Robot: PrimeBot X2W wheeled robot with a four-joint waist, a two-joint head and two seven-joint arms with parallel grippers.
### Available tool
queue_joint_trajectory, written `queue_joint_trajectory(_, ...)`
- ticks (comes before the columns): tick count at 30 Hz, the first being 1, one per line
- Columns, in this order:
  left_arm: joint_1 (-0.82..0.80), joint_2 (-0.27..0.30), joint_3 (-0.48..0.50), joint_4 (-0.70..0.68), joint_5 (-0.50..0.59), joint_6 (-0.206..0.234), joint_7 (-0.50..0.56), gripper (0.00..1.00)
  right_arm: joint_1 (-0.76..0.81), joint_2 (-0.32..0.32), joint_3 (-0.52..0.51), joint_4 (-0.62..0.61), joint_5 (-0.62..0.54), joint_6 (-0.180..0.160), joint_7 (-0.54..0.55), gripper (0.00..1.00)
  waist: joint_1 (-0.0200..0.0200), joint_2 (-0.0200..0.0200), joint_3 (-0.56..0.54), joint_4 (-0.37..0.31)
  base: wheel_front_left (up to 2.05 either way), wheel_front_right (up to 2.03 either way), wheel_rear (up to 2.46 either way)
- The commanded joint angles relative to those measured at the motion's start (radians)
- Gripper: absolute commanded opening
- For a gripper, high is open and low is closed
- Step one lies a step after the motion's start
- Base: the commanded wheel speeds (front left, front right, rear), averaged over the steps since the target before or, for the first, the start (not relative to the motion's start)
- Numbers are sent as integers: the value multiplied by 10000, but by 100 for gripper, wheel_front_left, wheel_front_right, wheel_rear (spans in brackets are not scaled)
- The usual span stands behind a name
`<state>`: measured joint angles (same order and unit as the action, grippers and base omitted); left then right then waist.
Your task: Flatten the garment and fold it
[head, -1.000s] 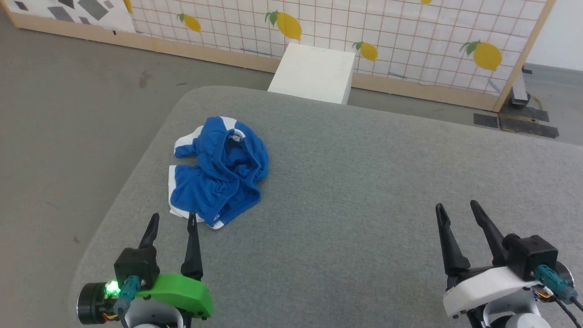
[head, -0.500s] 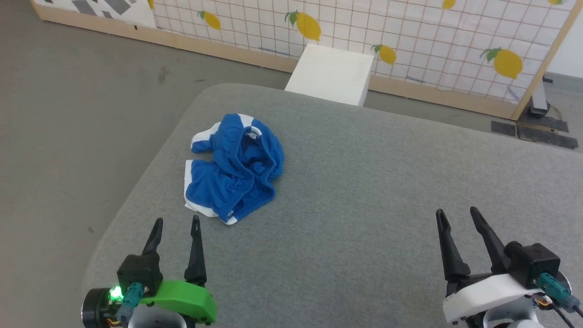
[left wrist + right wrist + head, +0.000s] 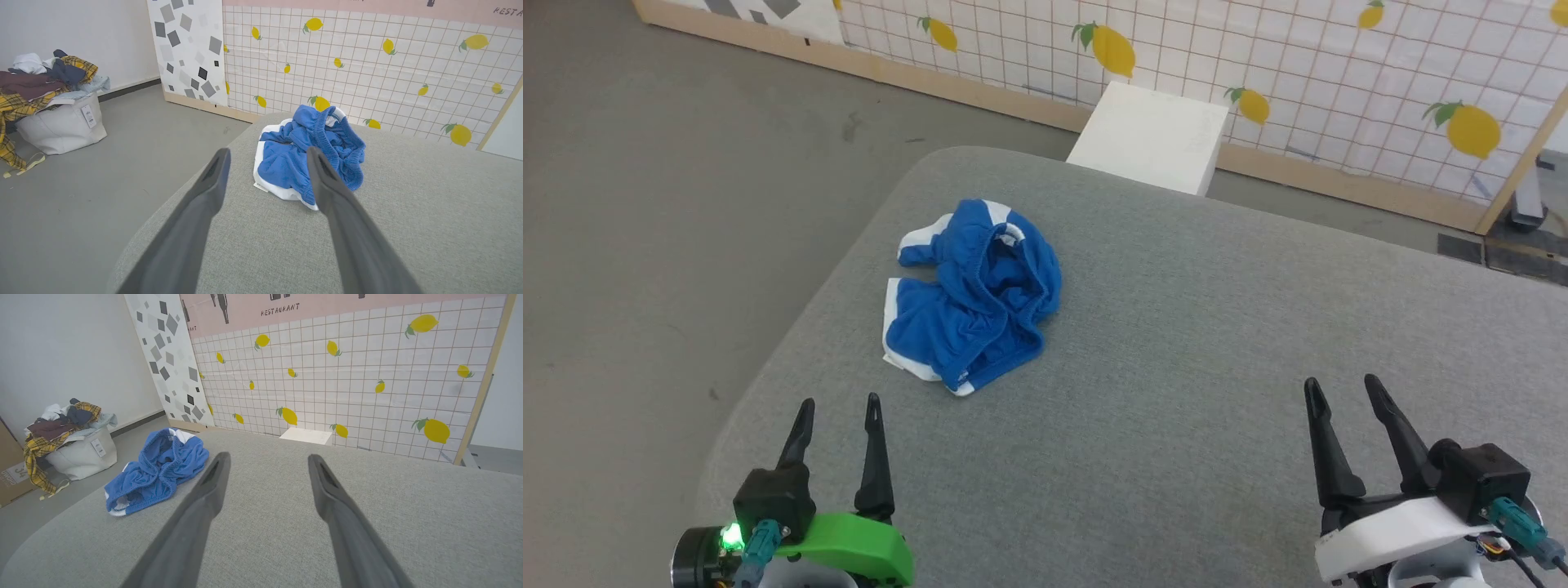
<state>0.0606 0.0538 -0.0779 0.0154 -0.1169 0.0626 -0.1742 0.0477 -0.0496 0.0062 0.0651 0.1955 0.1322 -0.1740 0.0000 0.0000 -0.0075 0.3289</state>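
Observation:
The garment [image 3: 974, 296] is a bright blue pair of shorts with white trim, bunched in a crumpled heap near the left edge of the grey padded table [image 3: 1176, 367]. The heap also appears in the left wrist view as the garment [image 3: 306, 157] and in the right wrist view as the garment [image 3: 157, 469]. My left gripper [image 3: 840, 402] stands open just short of the heap, nothing between its fingers. Far to the right, my right gripper [image 3: 1342, 382] is open and empty above bare table. In the left wrist view the left gripper [image 3: 267, 152] points at the heap's near edge.
A white box [image 3: 1152, 137] stands on the floor beyond the table's far edge, before a lemon-patterned tiled screen [image 3: 1258, 65]. A white bag heaped with clothes [image 3: 53, 106] sits on the floor to the left. The table's rounded left corner [image 3: 735, 457] is at the far side, beyond the heap.
The whole head view has shifted, so the camera turned left; the garment lies as before. Both grippers stay open and shift a little.

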Motion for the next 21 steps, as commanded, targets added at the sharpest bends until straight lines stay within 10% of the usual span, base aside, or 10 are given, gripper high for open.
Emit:
queue_joint_trajectory(1,153,-26,-36,3,-174,72,-141,100,156,-5,17,56,156,-11,-140,100,0,0,11,109,0,0,0)
queue_joint_trajectory(21,287,-32,-257,119,-405,385,-592,100,312,-6,2,265,296,-13,-592,100,0,0,157,734,0,0,0)
